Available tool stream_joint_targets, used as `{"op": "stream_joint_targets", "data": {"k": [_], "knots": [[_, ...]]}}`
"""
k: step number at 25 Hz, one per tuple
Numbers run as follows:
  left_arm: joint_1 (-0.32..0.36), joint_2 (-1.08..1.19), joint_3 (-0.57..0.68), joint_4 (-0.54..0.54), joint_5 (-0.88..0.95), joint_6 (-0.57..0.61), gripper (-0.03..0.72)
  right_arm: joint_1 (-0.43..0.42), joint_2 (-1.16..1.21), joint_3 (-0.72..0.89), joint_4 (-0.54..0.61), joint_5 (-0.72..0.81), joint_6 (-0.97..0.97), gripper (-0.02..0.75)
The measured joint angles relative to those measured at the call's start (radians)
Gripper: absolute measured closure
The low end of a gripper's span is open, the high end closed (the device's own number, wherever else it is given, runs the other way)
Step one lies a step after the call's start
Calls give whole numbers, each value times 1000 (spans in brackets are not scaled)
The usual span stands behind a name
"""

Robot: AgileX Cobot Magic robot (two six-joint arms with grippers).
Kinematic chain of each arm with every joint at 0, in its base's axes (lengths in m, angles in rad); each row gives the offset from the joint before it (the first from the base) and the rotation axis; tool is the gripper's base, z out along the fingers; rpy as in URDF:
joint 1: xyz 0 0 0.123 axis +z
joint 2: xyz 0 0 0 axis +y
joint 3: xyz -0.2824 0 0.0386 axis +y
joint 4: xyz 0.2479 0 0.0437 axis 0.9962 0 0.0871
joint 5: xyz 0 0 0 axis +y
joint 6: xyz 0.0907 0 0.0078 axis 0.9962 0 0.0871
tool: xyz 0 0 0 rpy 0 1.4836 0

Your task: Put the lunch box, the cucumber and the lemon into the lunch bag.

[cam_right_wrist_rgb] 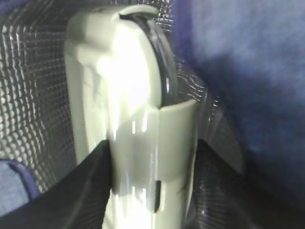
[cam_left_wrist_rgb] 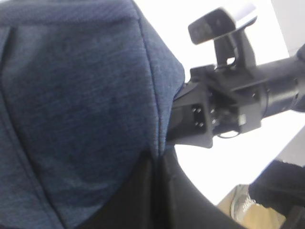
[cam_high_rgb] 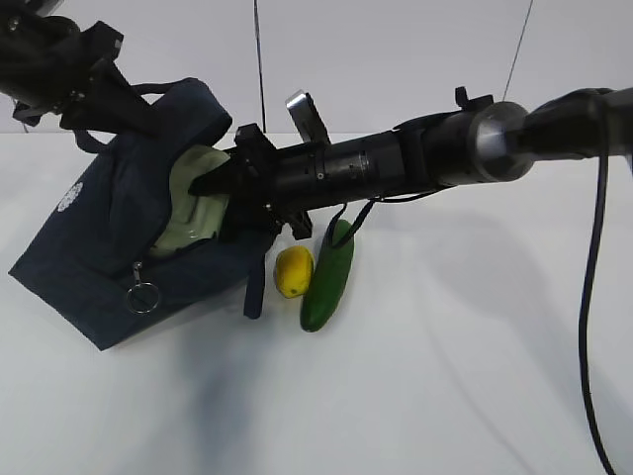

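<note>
The lunch box (cam_right_wrist_rgb: 138,119) sits on edge between the two fingers of my right end effector (cam_right_wrist_rgb: 152,191), which grasps it by its pale green lid and clip, one dark finger (cam_right_wrist_rgb: 71,191) on either side. In my right wrist view it stands inside the lunch bag (cam_high_rgb: 99,267), with the quilted silver lining (cam_right_wrist_rgb: 33,95) close on its left and behind it, and blue fabric to its right. From the exterior view the green lid shows in the bag's open mouth, and my right arm (cam_high_rgb: 415,158) reaches across from the right, its tip at that opening. The bag lies tilted on the white surface (cam_high_rgb: 445,376), its metal zipper ring (cam_high_rgb: 141,297) hanging at the front and a small white logo (cam_high_rgb: 71,195) on its side. My left end effector (cam_high_rgb: 94,84) is clenched at the upper rear of the bag, near a handle; the left wrist view shows blue fabric pressed close to the camera on the left and my right arm on the right, so I cannot tell exactly what it pinches. Outside the bag, the lemon (cam_high_rgb: 293,270) lies on the surface just right of the bag's lower corner, and the cucumber (cam_high_rgb: 328,276) lies just beside the lemon on its right, running lengthwise away from the camera beneath my right arm.
</note>
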Motion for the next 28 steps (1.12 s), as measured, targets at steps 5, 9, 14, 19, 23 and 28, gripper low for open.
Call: {"op": "stream_joint_targets", "data": {"k": [5,9,14,19,23,28], "knots": [[-3,6,0,0,-26,2,696,21,44,-51,4,-20,0,358],[-3,9,0,0,-44,2,696,39,90,-109,11,-20,5,358],[-3,48,0,-7,-43,3,696,41,126,-129,11,-27,10,358],[-4,74,-3,-15,-43,3,696,41,155,-131,16,-29,12,358],[-6,78,-5,-15,-47,3,696,41,165,-131,24,-29,17,358],[-6,103,-5,-25,-61,3,696,43,169,-135,28,-29,19,358]]}}
